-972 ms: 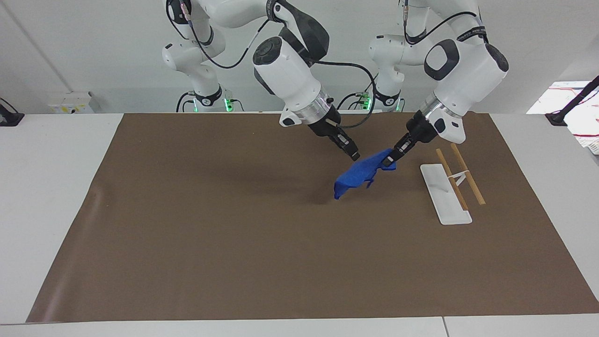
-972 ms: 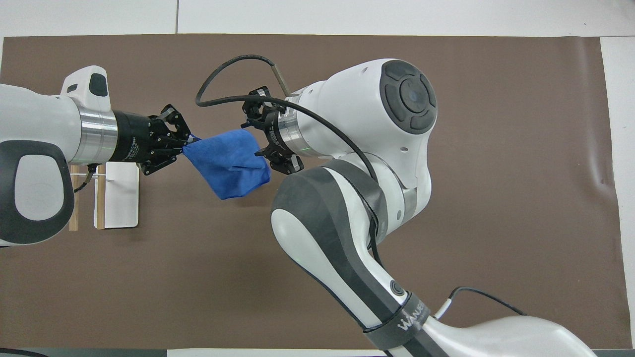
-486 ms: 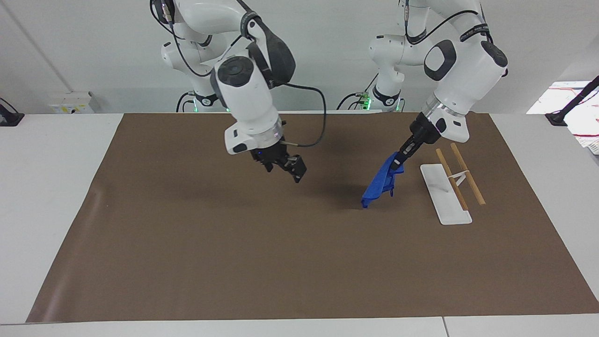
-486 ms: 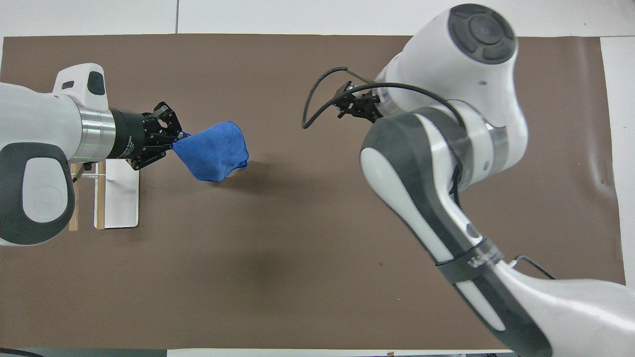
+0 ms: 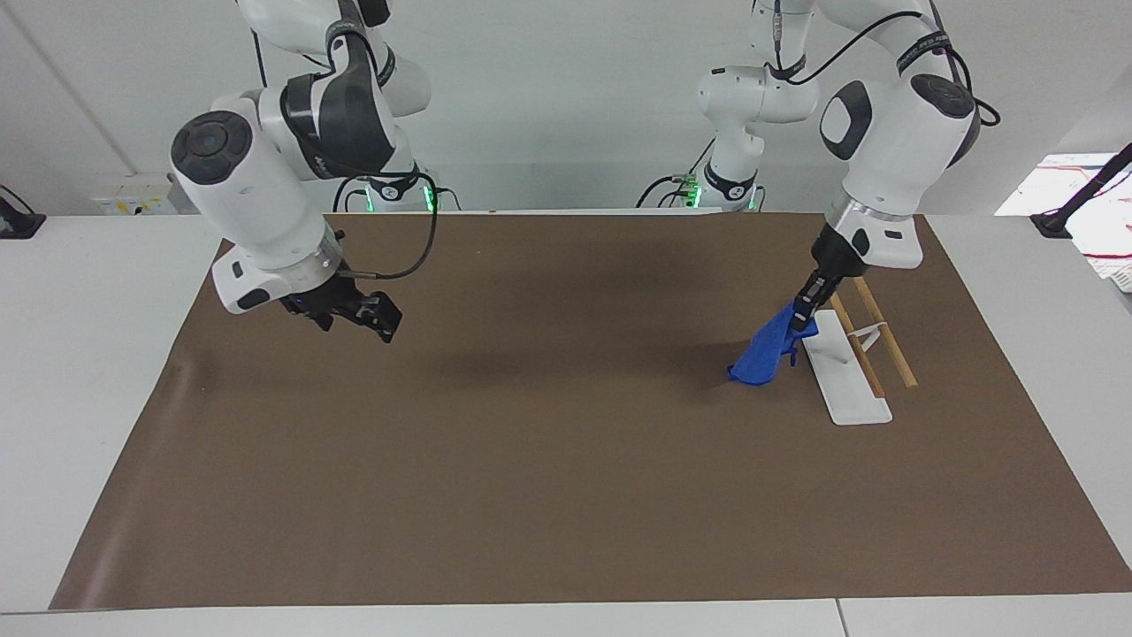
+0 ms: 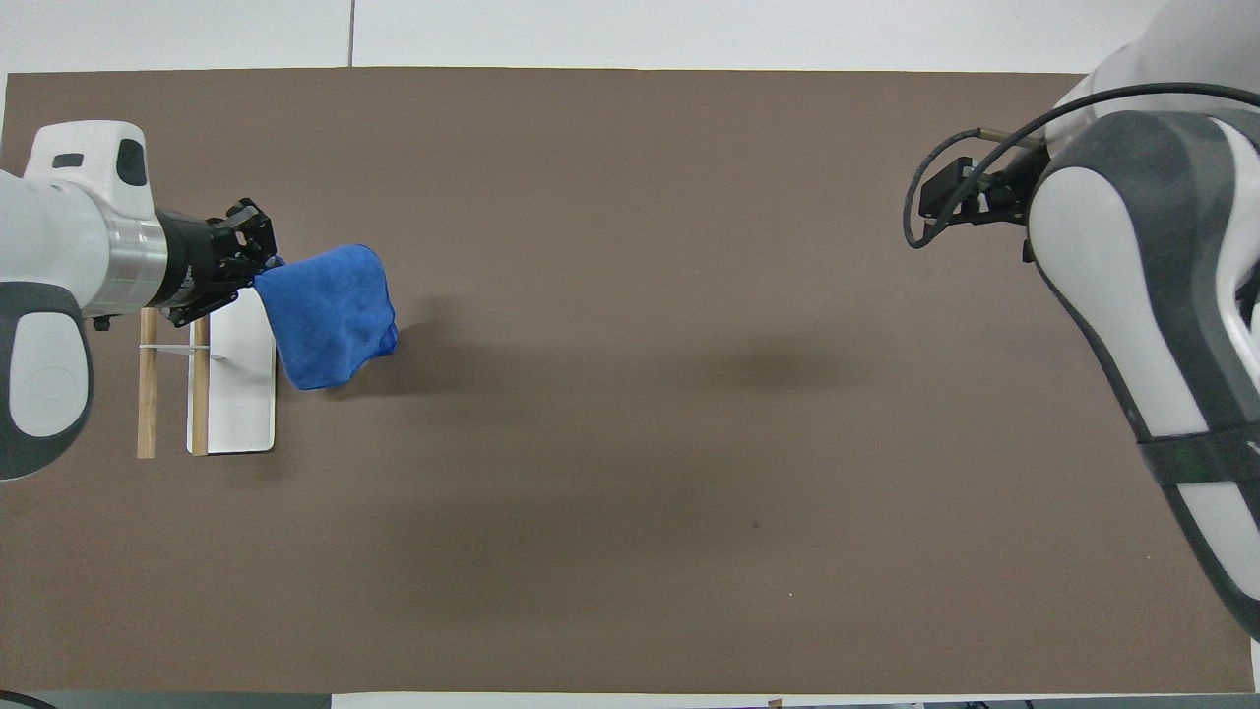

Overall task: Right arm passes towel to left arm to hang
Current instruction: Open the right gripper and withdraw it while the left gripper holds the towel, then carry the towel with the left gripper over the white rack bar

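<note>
While the left end effector (image 5: 803, 311) pinches one corner of the towel (image 5: 765, 354), the rest of the cloth hangs down below it in a loose fold. Fingertips are pressed together on the fabric. In the overhead view the left end effector (image 6: 258, 264) points toward the counter's middle, w/ the towel (image 6: 330, 313) spreading out from its tips.

Towel position rel. to left end effector: directly below and slightly toward the right arm's end. Lowest fold is at or just above the brown mat (image 5: 566, 495); contact w/ the mat cannot be told. The towel sits just beside the white base plate (image 5: 840, 372) of the rack, and overlaps the plate's edge in the overhead view.

Rack: white base plate plus two wooden rods (image 5: 871, 341) running side by side, joined by a thin white cross-piece. It lies below the left end effector, toward the left arm's end of the counter (image 5: 88, 354). The upper end of the rods is just beside the left wrist in the facing view.

Right end effector (image 5: 382, 320): over the mat's right-arm end, well apart from the towel and rack. Fingers are spread; nothing is between them. In the overhead view the right end effector (image 6: 950, 192) is partly covered by the arm's own forearm and a looping black cable (image 6: 920, 207).
</note>
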Motion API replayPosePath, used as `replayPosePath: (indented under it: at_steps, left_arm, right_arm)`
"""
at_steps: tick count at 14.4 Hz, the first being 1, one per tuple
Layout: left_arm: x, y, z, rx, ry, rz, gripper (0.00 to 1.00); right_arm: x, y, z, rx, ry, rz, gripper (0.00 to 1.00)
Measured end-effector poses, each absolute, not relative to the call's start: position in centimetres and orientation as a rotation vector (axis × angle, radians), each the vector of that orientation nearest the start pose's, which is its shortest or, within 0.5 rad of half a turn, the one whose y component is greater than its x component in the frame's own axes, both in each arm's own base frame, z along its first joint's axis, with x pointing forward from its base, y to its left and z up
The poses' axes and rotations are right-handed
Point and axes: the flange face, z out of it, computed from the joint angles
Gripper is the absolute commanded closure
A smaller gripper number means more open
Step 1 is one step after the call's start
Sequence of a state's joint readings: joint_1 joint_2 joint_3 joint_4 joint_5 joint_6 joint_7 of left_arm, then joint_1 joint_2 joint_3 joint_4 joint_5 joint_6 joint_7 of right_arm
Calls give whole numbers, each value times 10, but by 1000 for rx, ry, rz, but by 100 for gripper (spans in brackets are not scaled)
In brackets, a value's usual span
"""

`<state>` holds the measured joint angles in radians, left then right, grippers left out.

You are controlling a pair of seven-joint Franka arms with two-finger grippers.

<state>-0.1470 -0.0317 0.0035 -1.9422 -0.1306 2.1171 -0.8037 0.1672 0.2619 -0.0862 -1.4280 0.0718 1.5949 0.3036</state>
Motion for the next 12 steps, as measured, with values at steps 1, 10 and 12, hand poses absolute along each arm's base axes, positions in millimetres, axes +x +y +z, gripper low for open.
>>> replayPosePath:
  at_steps: [1,10,12]
  left_arm:
    - [566,-69,516,-3100,-1215,-229,100]
    - [561,61,508,-2865,-1703,-406,100]
    - [558,81,511,-2820,-1774,-431,100]
  right_arm:
    - [621,53,551,-3096,298,156,0]
    - [552,-43,608,-3196,37,125,0]
    - [547,-55,588,-3190,54,151,0]
